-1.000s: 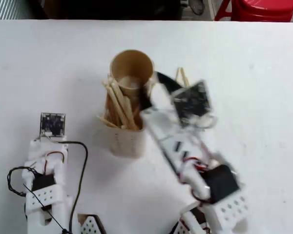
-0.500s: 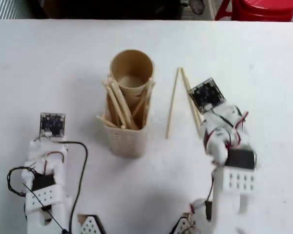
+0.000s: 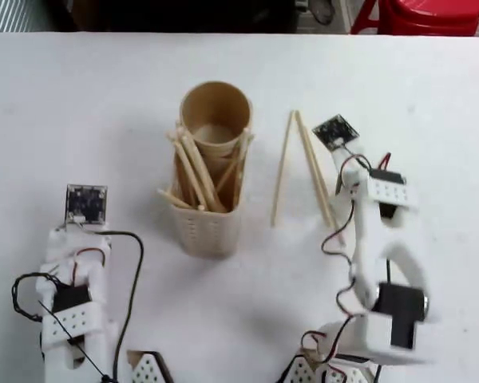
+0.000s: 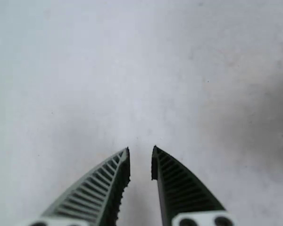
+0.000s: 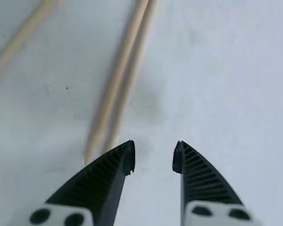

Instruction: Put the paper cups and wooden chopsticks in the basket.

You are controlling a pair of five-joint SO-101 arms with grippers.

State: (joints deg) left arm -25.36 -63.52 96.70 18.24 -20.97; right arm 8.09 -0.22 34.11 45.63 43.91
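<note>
A pale perforated basket (image 3: 206, 227) stands mid-table, with a paper cup (image 3: 215, 112) and several wooden chopsticks (image 3: 193, 171) upright in it. To its right lie loose chopsticks on the table: a single one (image 3: 281, 169) and a pair (image 3: 313, 169). My right arm's wrist board (image 3: 335, 132) hovers over the pair's far end. In the right wrist view my right gripper (image 5: 153, 153) is open and empty, just beside the tips of the pair (image 5: 125, 75); the single chopstick (image 5: 19, 37) lies farther off. My left gripper (image 4: 140, 151) hangs slightly open over bare table.
The left arm (image 3: 80, 263) stands at the near left of the white table (image 3: 431, 104), apart from the basket. A red stool (image 3: 431, 16) stands beyond the far right edge. Bare table lies left of the basket and right of the chopsticks.
My right arm has swung away from the basket to the right, then stretched out over the loose pair of chopsticks. The left arm has not moved.
</note>
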